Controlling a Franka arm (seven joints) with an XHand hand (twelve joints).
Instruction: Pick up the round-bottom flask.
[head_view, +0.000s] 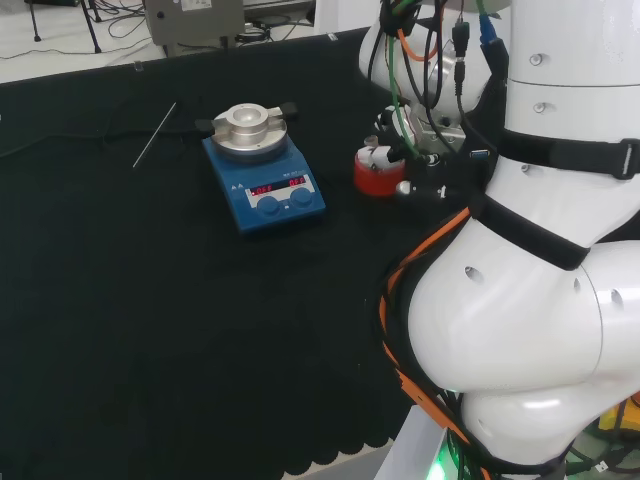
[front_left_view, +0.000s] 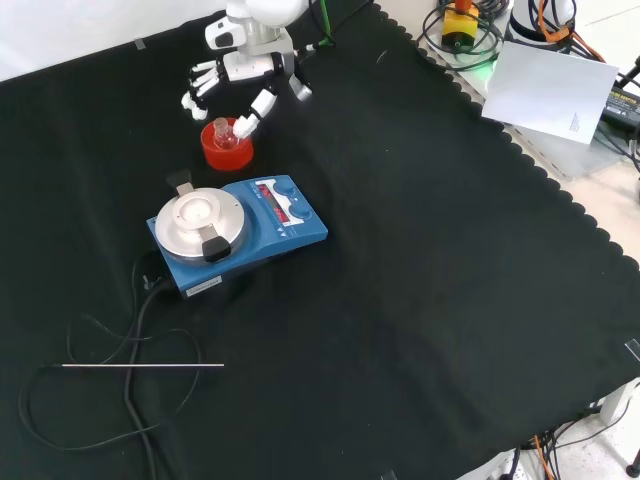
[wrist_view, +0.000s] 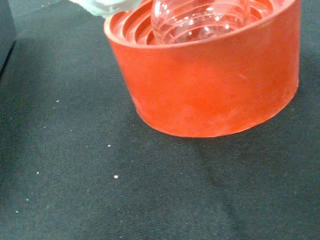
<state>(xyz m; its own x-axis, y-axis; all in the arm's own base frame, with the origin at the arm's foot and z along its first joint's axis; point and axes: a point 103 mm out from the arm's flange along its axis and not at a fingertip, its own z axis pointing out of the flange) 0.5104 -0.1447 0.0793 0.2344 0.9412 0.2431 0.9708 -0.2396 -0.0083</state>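
A clear round-bottom flask sits upright in a red ribbed stand near the far edge of the cloth in the front view. My hand hangs just above and behind it, open. Its fingers spread to the left of the flask's neck and the thumb reaches down on the right; I cannot tell whether either touches the glass. In the head view the red stand shows beside the arm's links, with part of the hand over it. The wrist view has the stand close up with the flask's bulb in it.
A blue stirrer plate with a round metal top stands just in front of the stand in the front view, also seen as the blue stirrer plate. Its cable loops over the cloth beside a thin metal rod. White paper lies off the cloth.
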